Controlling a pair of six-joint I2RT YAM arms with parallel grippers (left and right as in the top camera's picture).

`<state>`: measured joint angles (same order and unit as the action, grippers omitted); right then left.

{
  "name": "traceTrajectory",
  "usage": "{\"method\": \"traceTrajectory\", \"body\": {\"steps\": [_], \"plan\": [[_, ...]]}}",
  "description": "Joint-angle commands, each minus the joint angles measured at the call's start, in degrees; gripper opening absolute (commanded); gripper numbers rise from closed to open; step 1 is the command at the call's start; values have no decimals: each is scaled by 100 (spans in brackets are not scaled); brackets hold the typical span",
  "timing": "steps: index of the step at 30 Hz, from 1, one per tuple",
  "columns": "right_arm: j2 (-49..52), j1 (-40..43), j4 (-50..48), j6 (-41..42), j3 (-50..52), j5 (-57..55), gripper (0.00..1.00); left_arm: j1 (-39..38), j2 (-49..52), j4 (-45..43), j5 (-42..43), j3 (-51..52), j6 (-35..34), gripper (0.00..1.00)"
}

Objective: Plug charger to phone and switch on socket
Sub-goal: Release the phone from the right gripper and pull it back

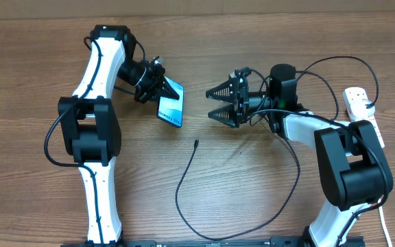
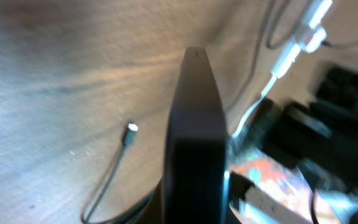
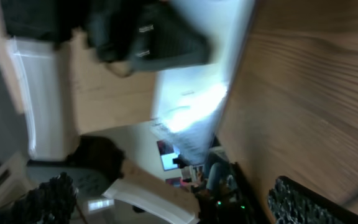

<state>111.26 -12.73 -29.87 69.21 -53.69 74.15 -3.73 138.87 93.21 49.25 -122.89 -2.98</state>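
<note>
Our left gripper (image 1: 158, 88) is clamped on the phone (image 1: 171, 103), holding it tilted; our right gripper (image 1: 209, 103) gapes wide and empty, facing it across bare table (image 1: 33, 206); the charger (image 1: 195, 145) lies loose, tip between them; the socket (image 1: 359, 103) sits at the right edge.

The left arm (image 1: 98, 68) bends toward the phone (image 1: 172, 104), and the left gripper (image 1: 159, 87) is clamped on the phone's upper-left end, holding it tilted. The right gripper (image 1: 208, 103) hangs just right of the phone, jaws spread wide and pointing at it. The right arm (image 1: 307, 127) is folded behind it.
</note>
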Motion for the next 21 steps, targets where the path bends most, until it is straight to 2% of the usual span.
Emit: {"method": "traceTrajectory", "body": {"steps": [1,9,14,17,21], "plan": [[-136,11,927,-1298,-74,-549,99,111,-702,251,702,-87,782,4],[-1235,7,3604,-2780,-184,-2271,99,778,-1843,363,221,-85,791,4],[-1823,-195,6295,-3681,-957,-4253,99,988,-2199,363,-120,116,662,5],[-1856,-562,7508,-3821,-1451,-5425,100,949,-2293,363,-114,424,680,4],[-1856,-1259,8133,-3821,-1692,-6262,100,896,-2317,341,409,942,1211,5]]}}
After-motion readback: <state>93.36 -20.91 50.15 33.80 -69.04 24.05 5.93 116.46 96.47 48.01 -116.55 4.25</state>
